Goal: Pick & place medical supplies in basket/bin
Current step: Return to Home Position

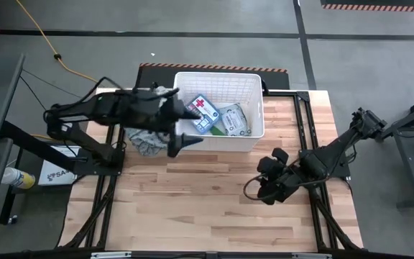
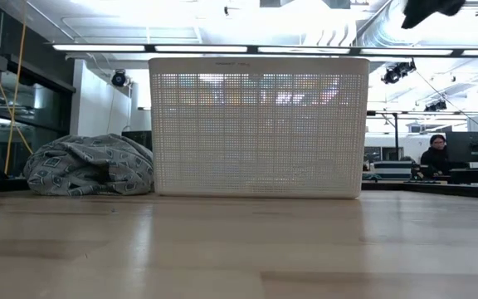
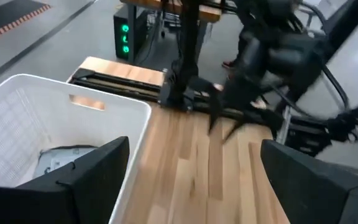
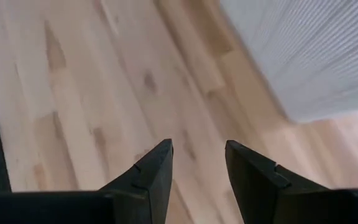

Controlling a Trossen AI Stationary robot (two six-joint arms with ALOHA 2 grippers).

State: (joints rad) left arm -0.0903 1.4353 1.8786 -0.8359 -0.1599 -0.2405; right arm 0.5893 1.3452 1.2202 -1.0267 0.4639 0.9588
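High view: blue first-aid box [image 1: 201, 115] and grey-white packet [image 1: 233, 120] lie in the white basket [image 1: 225, 142] at the table's [image 1: 214, 216] twelve o'clock, both arms empty-handed.
The left gripper [image 1: 184, 144] hangs spread wide at the basket's seven o'clock corner, beside the cloth heap [image 1: 144, 140]; the right gripper [image 4: 198, 148], parted on nothing, hovers off the basket's five o'clock. The box looks stiff and light, best taken across its narrow sides; the packet seems soft and slippery, likely needing a pinch near its middle.

White basket [image 1: 225, 143] at the worktop's [image 1: 192, 208] far edge holds a blue first-aid box [image 1: 201, 110] and a grey-white packet [image 1: 234, 121]; the left gripper [image 1: 184, 142] hangs by its near left corner.
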